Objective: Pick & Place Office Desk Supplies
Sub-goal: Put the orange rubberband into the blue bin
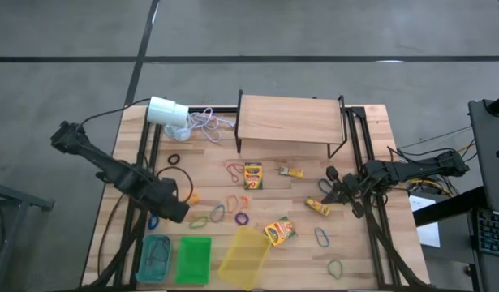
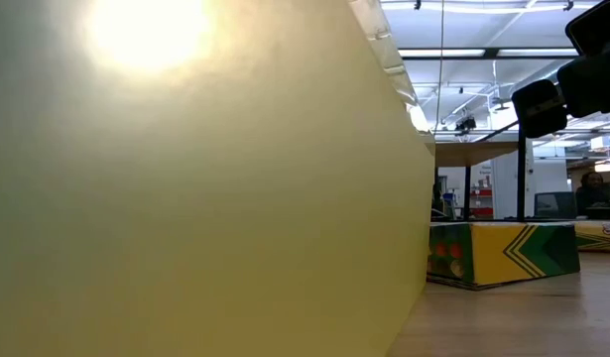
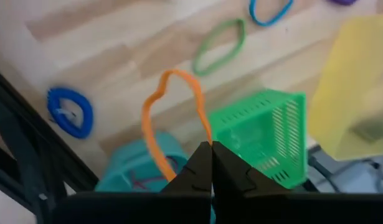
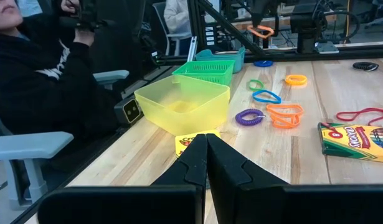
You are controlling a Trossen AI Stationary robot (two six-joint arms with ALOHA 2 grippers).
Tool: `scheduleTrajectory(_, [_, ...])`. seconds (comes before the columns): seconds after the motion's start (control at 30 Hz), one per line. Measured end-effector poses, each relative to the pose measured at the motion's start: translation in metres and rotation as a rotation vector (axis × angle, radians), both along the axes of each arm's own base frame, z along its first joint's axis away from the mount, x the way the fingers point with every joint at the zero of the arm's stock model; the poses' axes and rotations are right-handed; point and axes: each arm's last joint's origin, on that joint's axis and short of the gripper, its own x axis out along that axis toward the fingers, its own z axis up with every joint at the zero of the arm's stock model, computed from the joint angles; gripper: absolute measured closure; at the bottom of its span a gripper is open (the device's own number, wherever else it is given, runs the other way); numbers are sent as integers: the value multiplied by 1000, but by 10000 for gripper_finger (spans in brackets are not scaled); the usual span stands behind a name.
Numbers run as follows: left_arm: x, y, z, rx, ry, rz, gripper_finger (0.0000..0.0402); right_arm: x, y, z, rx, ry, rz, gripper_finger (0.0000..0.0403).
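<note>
Bins sat along the near edge of the surface (image 1: 371, 138): a teal bin (image 1: 154, 257), a green bin (image 1: 193, 259) and a yellow bin (image 1: 244, 256). Above the teal and green ones, the left tool (image 3: 211, 163) was clamped on an orange band (image 3: 172, 118), a thin loop bent out of round and dangling. Past the bins, more bands lay loose: a green band (image 3: 220, 45), a coiled blue band (image 3: 70, 111) and others. One crayon box (image 1: 279, 231), yellow and green, lay tilted beside the yellow bin; another (image 1: 253, 174) lay farther in. The right tool (image 1: 337, 191), fingers together and empty, hovered by a yellow packet (image 1: 318, 206). The low view was mostly blocked by the yellow bin's wall. At the far edge stood a wooden shelf (image 1: 290, 118).
</note>
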Motion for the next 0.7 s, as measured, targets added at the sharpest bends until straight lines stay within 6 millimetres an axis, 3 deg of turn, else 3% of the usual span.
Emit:
scheduleTrajectory(0.37, [-19,-42,0,-140,79,154,398,0,0,0,0,0,0,394])
scheduleTrajectory(0.7, [-18,-71,-14,-129,92,148,398,0,0,0,0,0,0,394])
